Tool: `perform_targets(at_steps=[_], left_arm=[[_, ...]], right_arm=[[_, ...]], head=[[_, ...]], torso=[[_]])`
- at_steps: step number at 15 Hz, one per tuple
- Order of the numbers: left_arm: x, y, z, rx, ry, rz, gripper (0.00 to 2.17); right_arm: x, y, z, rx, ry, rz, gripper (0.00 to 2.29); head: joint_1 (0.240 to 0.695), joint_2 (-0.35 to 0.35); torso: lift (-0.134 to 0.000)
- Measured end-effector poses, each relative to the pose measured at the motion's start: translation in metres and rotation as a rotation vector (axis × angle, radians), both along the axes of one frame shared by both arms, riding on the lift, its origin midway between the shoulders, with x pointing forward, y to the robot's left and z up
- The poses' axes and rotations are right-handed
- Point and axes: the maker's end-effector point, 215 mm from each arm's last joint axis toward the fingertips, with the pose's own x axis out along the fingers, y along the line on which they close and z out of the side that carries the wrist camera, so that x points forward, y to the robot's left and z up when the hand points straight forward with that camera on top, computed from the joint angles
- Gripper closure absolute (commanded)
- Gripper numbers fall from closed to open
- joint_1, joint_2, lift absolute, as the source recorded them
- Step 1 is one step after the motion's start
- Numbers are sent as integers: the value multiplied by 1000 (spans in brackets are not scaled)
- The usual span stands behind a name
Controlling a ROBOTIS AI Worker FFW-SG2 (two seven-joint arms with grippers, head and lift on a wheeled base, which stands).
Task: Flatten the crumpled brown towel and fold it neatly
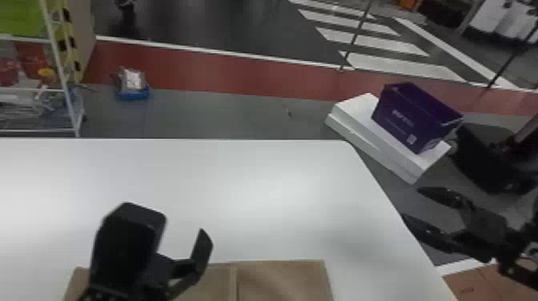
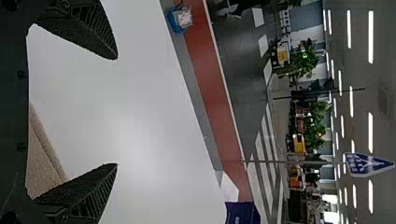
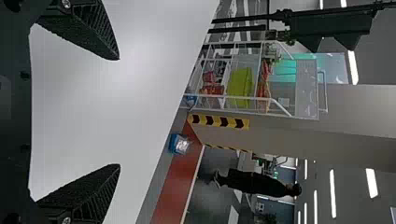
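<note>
Head view: the brown towel (image 1: 280,280) lies at 6 o'clock on the table (image 1: 260,180), mostly flat, with 1 raised line across it. At 8 o'clock is the left gripper (image 1: 180,226), its 2 fingers apart; at 4 o'clock the right gripper (image 1: 412,204) is also spread. A low sweep by the left arm could snag and rumple the cloth.

Left wrist view: nothing between the fingertips; closing here would probably miss the towel.

Right wrist view: 2 parted fingers, gripping nothing. Folding left-handed alone might skew the layers, the opposite corner being unheld.
</note>
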Motion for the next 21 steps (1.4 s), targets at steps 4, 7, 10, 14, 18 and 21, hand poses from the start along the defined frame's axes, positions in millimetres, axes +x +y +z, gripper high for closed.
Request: perform_targets(at_steps=[4,7,10,14,18,21], left_arm=[[40,76,0,-136,-57,52,46],[57,117,8,-199,-143,36,60],[66,180,11,-241,-213,81,56],[57,274,11,-247,-272,172,56],[35,347,6,-260,-276,259,56],[22,374,7,-254,-276,290,56]], right_arm=[[-10,37,3,66,52,48,49],[-19,64,3,155,128,75,49],[-34,98,-9,243,272,103,97],[-56,145,-28,359,467,136,151],[-78,191,-44,378,640,142,218],[-99,212,-59,349,774,118,221]], head=[[695,-350],[695,-350],[695,-278],[695,-58],[695,96],[695,199]], torso=[[-124],[-124],[-124],[-124],[-124],[-124]])
